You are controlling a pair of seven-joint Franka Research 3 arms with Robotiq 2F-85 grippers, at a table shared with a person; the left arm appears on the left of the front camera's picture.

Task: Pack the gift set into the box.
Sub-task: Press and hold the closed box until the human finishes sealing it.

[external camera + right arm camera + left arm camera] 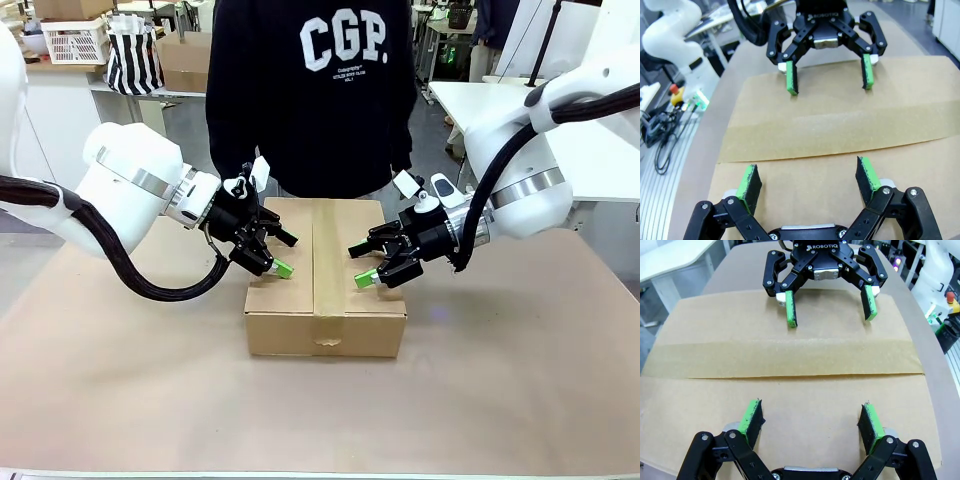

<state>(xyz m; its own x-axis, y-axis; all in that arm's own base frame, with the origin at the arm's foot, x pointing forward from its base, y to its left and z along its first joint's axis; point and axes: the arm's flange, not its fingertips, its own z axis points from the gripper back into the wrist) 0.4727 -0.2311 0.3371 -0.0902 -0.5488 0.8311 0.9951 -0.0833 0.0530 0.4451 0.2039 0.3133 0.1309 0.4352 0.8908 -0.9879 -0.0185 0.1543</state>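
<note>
The box [325, 300] sits shut at the table's middle, its top flaps closed and a strip of brown tape [326, 262] running along the seam. My left gripper [283, 255] hovers open just over the left flap, nothing between its green pads. Facing it over the right flap, my right gripper [362, 264] is open and empty too. The left wrist view shows the left gripper [810, 412] above the cardboard top [790, 400] with the right gripper [830, 317] opposite. In the right wrist view the right gripper [807, 172] faces the left gripper [829, 85]. The gift set is hidden.
A person in a dark "CGP." sweatshirt [310, 80] stands close behind the box at the far edge. Brown paper [120, 380] covers the table. A striped bag [133, 55], a white basket [75, 40] and another carton [185, 60] stand far back left.
</note>
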